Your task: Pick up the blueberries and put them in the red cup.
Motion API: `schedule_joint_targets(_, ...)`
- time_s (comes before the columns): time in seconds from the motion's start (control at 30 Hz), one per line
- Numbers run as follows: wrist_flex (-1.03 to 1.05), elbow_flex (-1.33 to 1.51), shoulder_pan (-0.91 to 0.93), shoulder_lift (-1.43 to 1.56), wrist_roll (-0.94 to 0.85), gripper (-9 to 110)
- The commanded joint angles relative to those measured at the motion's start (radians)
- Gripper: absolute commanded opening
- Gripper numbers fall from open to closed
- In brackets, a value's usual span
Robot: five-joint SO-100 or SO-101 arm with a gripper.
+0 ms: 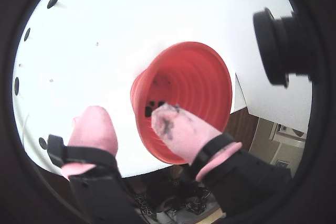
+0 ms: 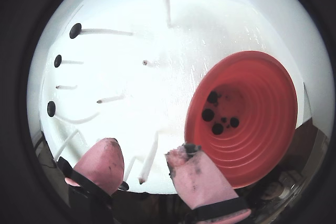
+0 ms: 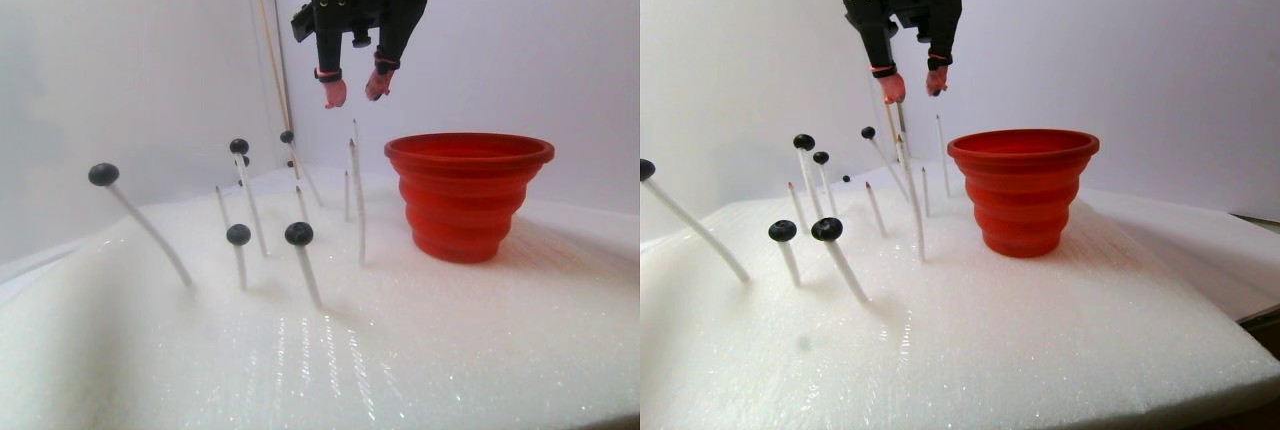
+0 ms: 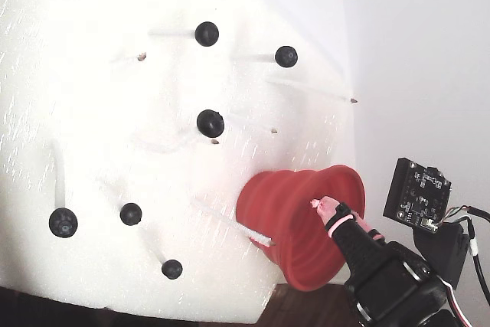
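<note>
The red cup (image 3: 468,195) stands upright on the white foam board (image 3: 450,350). Several blueberries (image 2: 218,128) lie in its bottom, and they also show in a wrist view (image 1: 152,107). More blueberries sit on the tips of white sticks: (image 3: 299,234), (image 3: 103,174), (image 4: 210,123), (image 2: 75,30). My gripper (image 3: 356,92) hangs high above the board, just left of the cup's rim in the stereo pair view. It is open, with nothing between its pink fingertips (image 2: 107,153). One pink pad (image 1: 168,121) carries dark stains and overlaps the cup's rim.
Several bare white sticks (image 3: 356,200) rise from the foam between the berries and the cup. The board's edge (image 4: 253,308) runs close to the cup. A black camera (image 1: 278,45) and a circuit board (image 4: 417,193) are mounted on my gripper's arm.
</note>
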Motion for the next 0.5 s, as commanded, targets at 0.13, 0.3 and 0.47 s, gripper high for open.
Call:
schedule_joint_targets(0.13,-0.032,-0.091,-0.043,0.064,-0.017,16)
schedule_joint_targets(0.3,-0.083,-0.1,-0.054,0.023,-0.032,16)
schedule_joint_targets(0.47,-0.101,-0.118,-0.066,-0.014,-0.044,16)
